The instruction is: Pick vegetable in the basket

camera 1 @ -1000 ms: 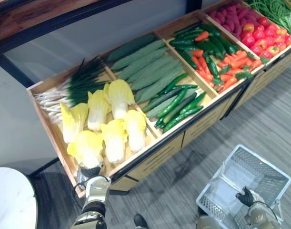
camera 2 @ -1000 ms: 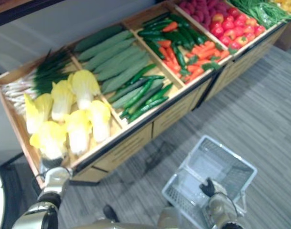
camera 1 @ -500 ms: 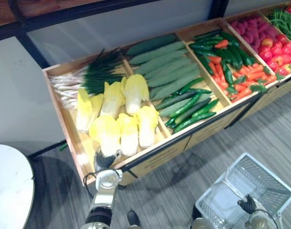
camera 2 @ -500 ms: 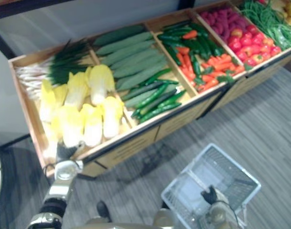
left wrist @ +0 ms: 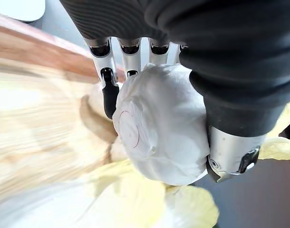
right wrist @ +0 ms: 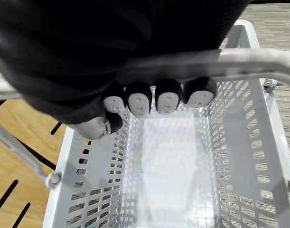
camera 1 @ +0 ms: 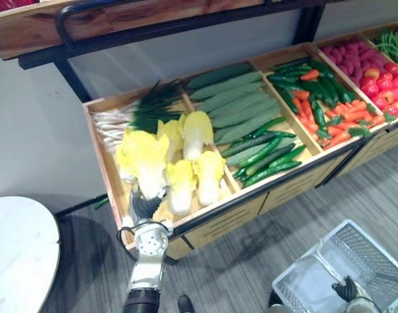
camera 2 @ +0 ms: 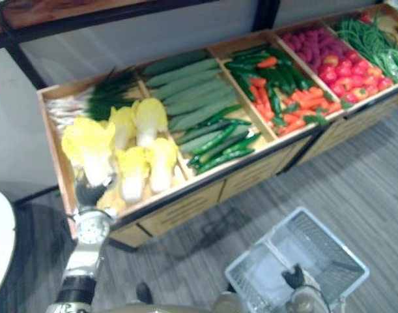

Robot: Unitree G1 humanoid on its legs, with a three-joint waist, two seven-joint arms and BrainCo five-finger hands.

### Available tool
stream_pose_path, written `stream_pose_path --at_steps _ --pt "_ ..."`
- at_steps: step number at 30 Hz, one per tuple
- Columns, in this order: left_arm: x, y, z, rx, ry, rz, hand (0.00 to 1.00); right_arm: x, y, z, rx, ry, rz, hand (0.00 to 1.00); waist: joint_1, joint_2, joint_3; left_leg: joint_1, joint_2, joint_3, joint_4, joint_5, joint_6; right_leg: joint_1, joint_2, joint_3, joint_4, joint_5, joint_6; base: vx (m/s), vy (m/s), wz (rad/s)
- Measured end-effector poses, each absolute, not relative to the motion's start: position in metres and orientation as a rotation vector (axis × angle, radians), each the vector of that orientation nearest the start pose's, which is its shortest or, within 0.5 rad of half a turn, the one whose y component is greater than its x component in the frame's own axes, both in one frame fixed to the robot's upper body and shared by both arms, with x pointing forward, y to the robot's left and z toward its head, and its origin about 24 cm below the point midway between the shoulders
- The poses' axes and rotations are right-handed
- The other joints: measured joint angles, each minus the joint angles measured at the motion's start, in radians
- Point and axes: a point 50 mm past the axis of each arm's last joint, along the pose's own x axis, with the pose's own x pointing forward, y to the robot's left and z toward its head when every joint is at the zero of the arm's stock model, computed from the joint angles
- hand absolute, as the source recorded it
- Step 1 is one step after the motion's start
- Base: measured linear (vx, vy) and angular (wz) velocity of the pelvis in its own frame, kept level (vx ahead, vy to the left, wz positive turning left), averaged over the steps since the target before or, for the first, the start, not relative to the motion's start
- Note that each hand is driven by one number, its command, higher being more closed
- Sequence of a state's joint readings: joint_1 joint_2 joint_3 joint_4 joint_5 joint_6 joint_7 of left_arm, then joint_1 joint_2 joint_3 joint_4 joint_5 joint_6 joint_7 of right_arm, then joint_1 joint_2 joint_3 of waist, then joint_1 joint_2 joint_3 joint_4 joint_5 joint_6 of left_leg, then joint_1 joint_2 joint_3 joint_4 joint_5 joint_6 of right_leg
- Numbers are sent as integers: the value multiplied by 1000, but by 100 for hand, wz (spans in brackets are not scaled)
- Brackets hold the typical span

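The cabbage is showing pale yellow, crinkled leaves and a rounded white base. It is held leaves-up above the left part of the leftmost compartment of the wooden bin, beside other cabbages and green onions. The left hand is clasping its base, fingers and thumb curling round it. Lower right, the right hand is gripping the handle of the grey mesh basket, fingers wrapping over it.
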State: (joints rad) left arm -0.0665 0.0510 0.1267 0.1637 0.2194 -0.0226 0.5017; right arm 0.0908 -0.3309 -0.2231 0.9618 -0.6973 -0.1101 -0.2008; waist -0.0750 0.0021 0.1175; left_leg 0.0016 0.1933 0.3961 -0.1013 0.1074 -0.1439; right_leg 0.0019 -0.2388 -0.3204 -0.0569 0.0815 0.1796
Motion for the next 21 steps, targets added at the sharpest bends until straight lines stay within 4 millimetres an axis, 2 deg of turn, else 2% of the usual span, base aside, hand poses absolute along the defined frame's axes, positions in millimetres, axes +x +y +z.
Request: stream_pose_path --at_steps 6,9,11,17,19,21 --pt "250 200 60 259 -134 575 100 122 -313 -109 -935 900 -157 100 -1 -1 -4 2 2 6 1 0 0 0 3 8 -1 1 1 5 -3 0" --pt "246 188 73 305 -224 475 100 135 -331 -94 -988 863 -171 100 0 0 -6 14 4 35 0 0 0 -9 5 36 4 2 3 -3 -2 -23" --pt "246 176 79 358 -267 360 100 153 -346 -75 -1064 796 -157 100 -2 5 -19 23 6 72 -1 -1 -1 -29 8 77 9 5 5 -21 -3 -43" --pt "237 151 76 427 -316 81 100 194 -357 -27 -1248 609 -27 100 -7 22 -40 93 13 203 -2 -24 -11 -73 29 217 18 16 8 -4 -10 -71" --pt "231 146 71 446 -312 -9 100 214 -349 -12 -1312 526 50 100 -10 29 -48 130 11 286 -2 -35 -20 -100 44 299 21 29 5 8 -2 -99" --pt "228 143 67 457 -299 -62 100 226 -341 -4 -1339 476 90 100 -15 30 -50 149 9 331 -2 -42 -28 -115 52 338 21 39 6 3 -7 -78"
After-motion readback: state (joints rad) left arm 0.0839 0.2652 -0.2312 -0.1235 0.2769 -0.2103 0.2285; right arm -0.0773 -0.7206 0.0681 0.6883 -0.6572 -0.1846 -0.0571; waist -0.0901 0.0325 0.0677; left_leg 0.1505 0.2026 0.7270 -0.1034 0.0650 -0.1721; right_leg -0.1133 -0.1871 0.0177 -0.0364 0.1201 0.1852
